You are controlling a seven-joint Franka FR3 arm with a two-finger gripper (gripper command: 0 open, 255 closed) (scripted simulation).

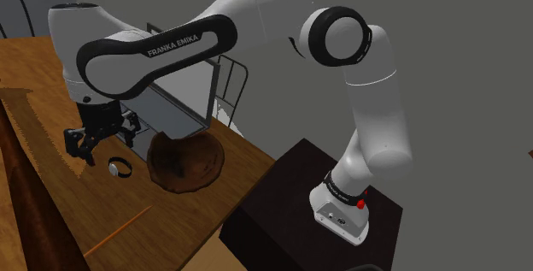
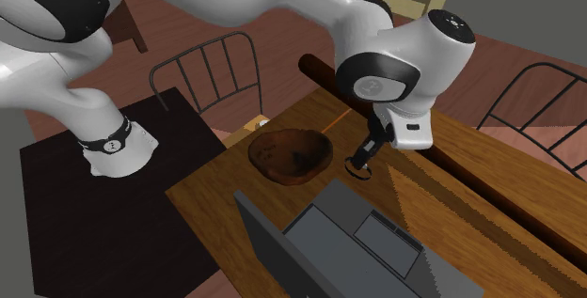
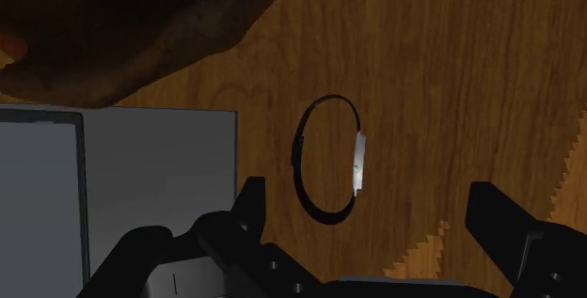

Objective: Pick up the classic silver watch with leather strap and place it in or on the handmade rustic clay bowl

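The watch [image 3: 329, 160] is a thin dark strap loop with a small silver face, lying on the wooden table [image 3: 452, 70]. It sits beside the brown clay bowl [image 1: 185, 162] on the shoulder view's left, a short gap apart. My black gripper [image 3: 372, 216] hangs open just above the watch [image 1: 118, 167], fingers [image 3: 249, 207] spread wide and touching nothing. In the second exterior view the gripper [image 2: 367, 150] is directly over the watch [image 2: 359, 166], and the bowl [image 2: 292, 153] is to its left, empty.
An open grey laptop [image 2: 348, 240] stands on the table close to the bowl and the gripper, its lid [image 1: 171, 107] behind my hand. A metal chair [image 1: 231, 81] stands at the table's edge near the dark stand [image 1: 290, 201]. A thin orange stick [image 1: 120, 231] lies on the wood.
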